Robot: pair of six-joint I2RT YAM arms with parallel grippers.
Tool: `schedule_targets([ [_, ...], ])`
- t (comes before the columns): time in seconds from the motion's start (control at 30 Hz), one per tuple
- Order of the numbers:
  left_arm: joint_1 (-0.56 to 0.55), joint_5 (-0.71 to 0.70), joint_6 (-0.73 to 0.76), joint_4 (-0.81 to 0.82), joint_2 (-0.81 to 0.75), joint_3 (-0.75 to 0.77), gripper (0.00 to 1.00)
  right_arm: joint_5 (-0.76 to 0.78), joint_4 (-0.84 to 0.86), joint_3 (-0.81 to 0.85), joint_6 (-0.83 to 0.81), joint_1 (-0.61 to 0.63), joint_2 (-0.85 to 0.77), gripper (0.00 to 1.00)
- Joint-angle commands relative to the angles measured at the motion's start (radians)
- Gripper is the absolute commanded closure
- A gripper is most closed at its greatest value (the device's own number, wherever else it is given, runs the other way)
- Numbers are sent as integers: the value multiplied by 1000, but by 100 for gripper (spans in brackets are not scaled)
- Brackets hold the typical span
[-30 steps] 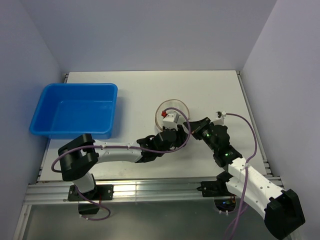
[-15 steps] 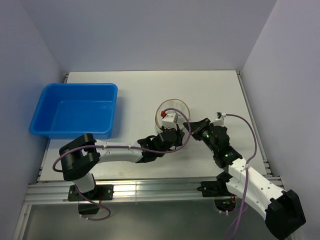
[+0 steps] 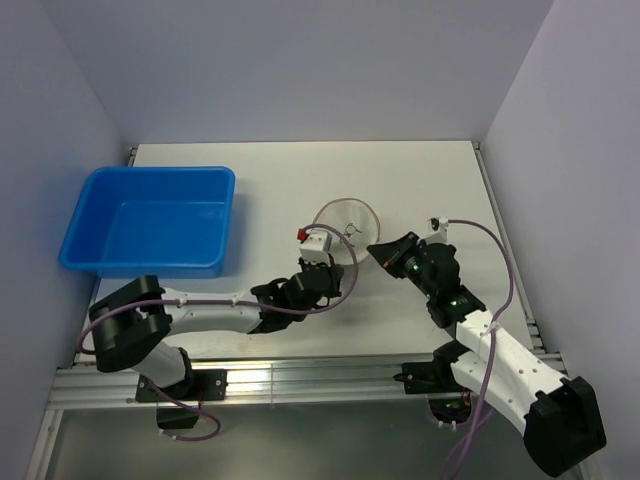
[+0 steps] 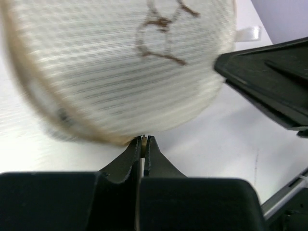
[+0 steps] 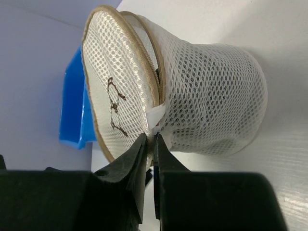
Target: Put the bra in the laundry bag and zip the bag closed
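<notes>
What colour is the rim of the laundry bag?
The rim is tan-brown, on the white mesh laundry bag; the right wrist view shows it best.

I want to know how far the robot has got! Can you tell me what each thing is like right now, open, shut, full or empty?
laundry bag: standing, zip partly open.
left gripper: shut on the bag's tan rim.
right gripper: shut on the bag's white tab.
blue tub: empty.
</notes>
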Motion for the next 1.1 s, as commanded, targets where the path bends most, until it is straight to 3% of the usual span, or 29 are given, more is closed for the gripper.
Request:
schedule_targets([
  [0.0, 29, -97, 37, -38, -122, -65, 100, -53, -23, 58, -80, -43, 42, 100],
  [0.3, 123, -139, 47, -145, -390, -214, 100, -131, -50, 152, -205, -124, 163, 100],
  [0.47, 126, -156, 61, -182, -504, -260, 100, -185, -104, 351, -309, -135, 356, 100],
  [0.63, 125, -50, 49, -135, -510, -283, 100, -232, -156, 498, -343, -133, 457, 100],
  [0.7, 119, 3, 18, -84, -476, -285, 100, -222, -170, 514, -344, -133, 464, 90],
  [0.73, 111, 48, 5, -64, -464, -282, 100, -222, -167, 503, -337, -132, 445, 71],
  [0.8, 80, 76, -31, -1, -415, -271, 100, -217, -168, 483, -328, -111, 410, 47],
  [0.9, 51, 100, -74, 56, -361, -234, 100, -141, -167, 373, -291, -45, 265, 27],
  [1.0, 33, 126, -92, 154, -326, -217, 100, -64, -124, 203, -185, 6, 62, 18],
  [1.07, 20, 132, -91, 188, -289, -185, 100, -31, -96, 103, -104, 35, -74, 18],
])
